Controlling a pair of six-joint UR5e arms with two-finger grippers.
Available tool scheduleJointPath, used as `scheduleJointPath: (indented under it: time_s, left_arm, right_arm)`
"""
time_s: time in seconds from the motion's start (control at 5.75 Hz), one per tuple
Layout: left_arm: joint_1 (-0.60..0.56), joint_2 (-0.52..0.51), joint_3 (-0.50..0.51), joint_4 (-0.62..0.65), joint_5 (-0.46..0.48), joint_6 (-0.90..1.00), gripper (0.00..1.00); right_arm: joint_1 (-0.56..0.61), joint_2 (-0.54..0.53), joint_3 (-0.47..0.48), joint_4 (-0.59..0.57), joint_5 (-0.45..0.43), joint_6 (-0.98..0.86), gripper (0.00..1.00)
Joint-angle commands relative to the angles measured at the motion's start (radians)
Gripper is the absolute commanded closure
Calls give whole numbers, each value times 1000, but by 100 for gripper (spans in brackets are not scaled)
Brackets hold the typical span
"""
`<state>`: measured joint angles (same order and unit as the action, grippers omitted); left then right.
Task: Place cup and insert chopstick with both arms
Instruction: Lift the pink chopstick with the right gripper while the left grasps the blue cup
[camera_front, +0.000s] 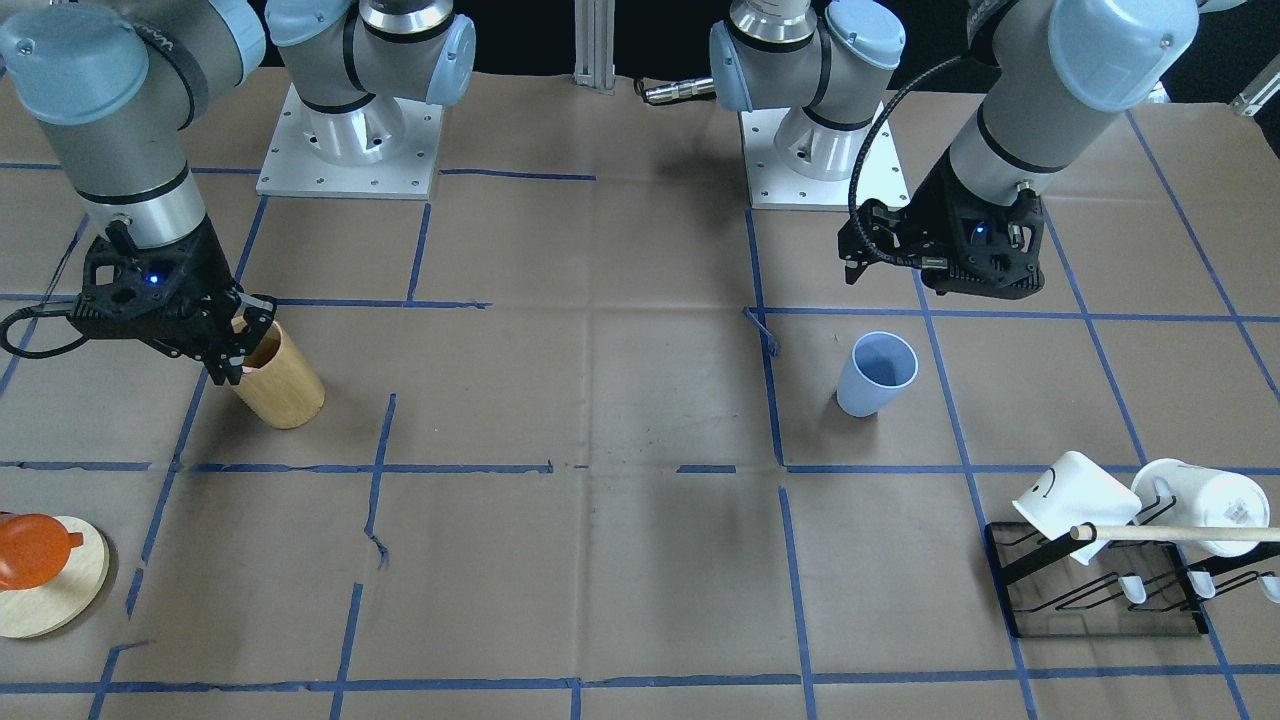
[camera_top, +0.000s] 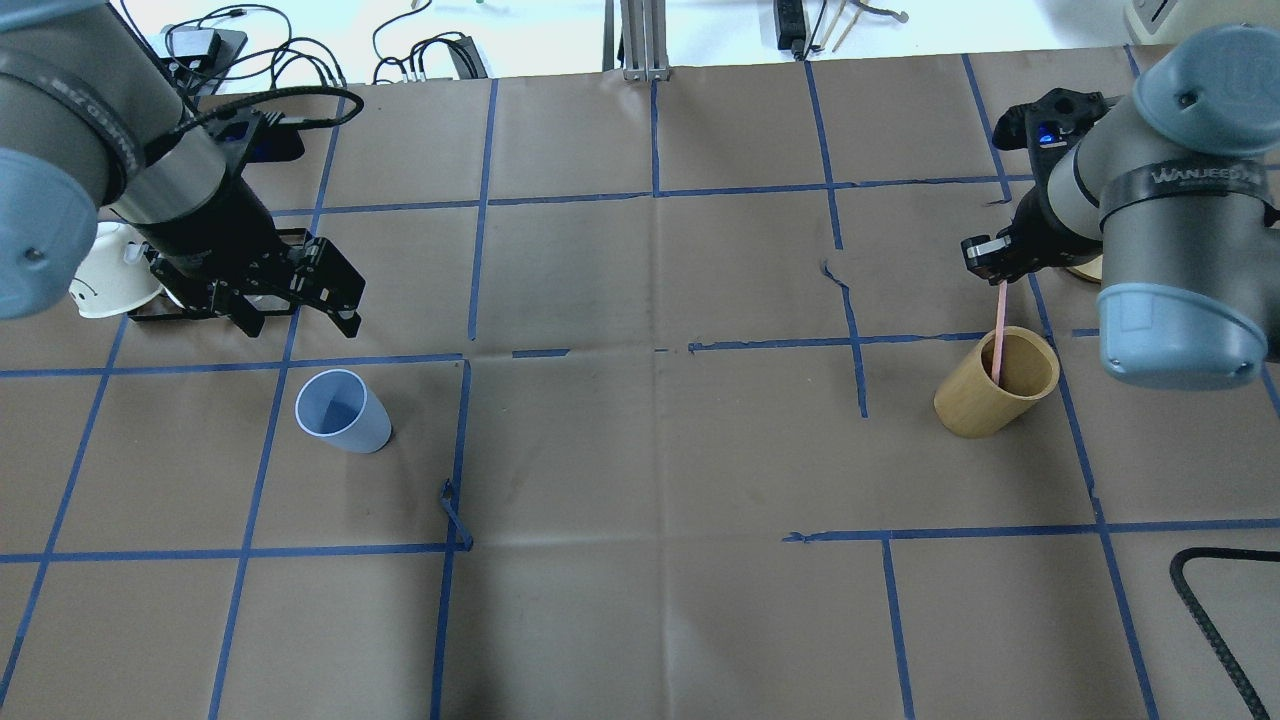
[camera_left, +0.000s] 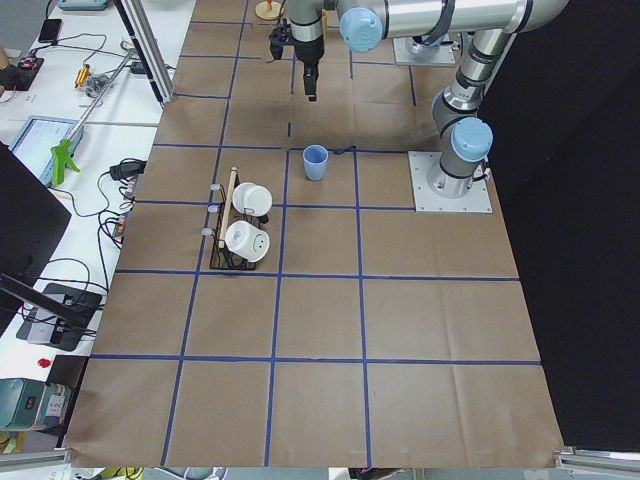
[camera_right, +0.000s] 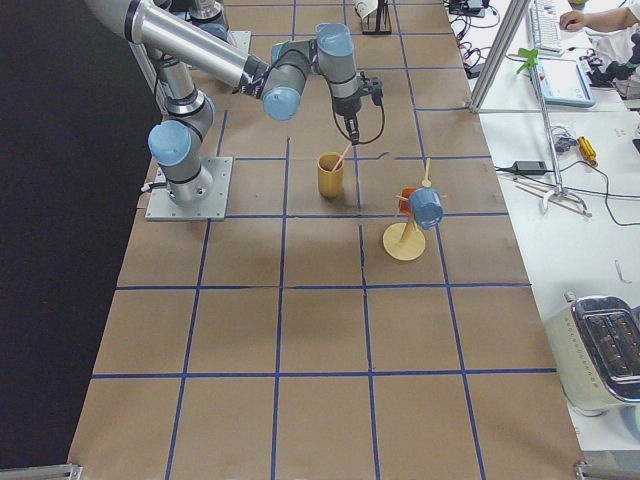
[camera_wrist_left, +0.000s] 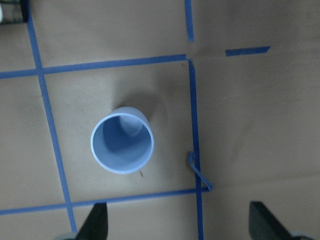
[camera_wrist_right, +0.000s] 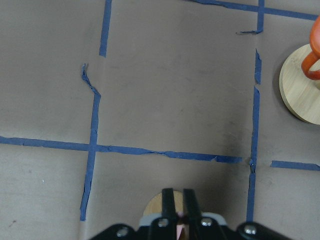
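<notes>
The light-blue cup (camera_front: 877, 373) stands upright on the brown paper, empty; it also shows in the overhead view (camera_top: 343, 411) and the left wrist view (camera_wrist_left: 122, 142). My left gripper (camera_top: 297, 318) hangs above and just beyond it, open and empty, with its fingertips (camera_wrist_left: 97, 225) spread wide. My right gripper (camera_top: 990, 262) is closing on a pale-pink chopstick (camera_top: 998, 340), whose lower end is inside the tan wooden cylinder holder (camera_top: 997, 382). From the front, the right gripper (camera_front: 235, 350) sits at the holder's (camera_front: 280, 385) rim. The right wrist view shows its fingers (camera_wrist_right: 168, 200) nearly closed.
A black rack (camera_front: 1100, 600) with two white mugs (camera_front: 1075, 503) and a wooden dowel (camera_front: 1180, 533) stands beside the left arm. A round wooden base (camera_front: 55, 585) with an orange piece (camera_front: 30, 550) is near the right arm. A black cable (camera_top: 1215, 620) lies at the overhead view's lower right.
</notes>
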<state>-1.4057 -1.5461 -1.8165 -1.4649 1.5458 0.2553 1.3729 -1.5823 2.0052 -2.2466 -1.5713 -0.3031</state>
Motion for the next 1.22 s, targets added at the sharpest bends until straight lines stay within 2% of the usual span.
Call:
scheduleJointPath:
  time_s: [0.0, 0.17, 0.35, 0.52, 0.7, 0.87, 1.04]
  left_arm:
    - [17, -15, -184, 227, 7, 9, 1]
    - [17, -55, -246, 374, 4, 9, 1]
    - [16, -104, -262, 433, 5, 9, 1]
    - [14, -129, -262, 437, 5, 12, 25]
    - [14, -130, -260, 437, 7, 15, 72]
    - [14, -132, -259, 437, 7, 12, 90]
    - [14, -129, -253, 437, 10, 10, 95]
  right_arm:
    - [2, -7, -29, -1, 8, 7, 91]
    - [9, -8, -125, 90, 5, 9, 91]
    - [11, 1, -272, 289, 2, 10, 91]
    - [14, 14, -412, 482, 4, 34, 91]
    - [29, 39, -524, 639, 5, 103, 91]
    - [84, 83, -636, 742, -4, 183, 91]
    - [138, 146, -730, 819, -1, 291, 91]
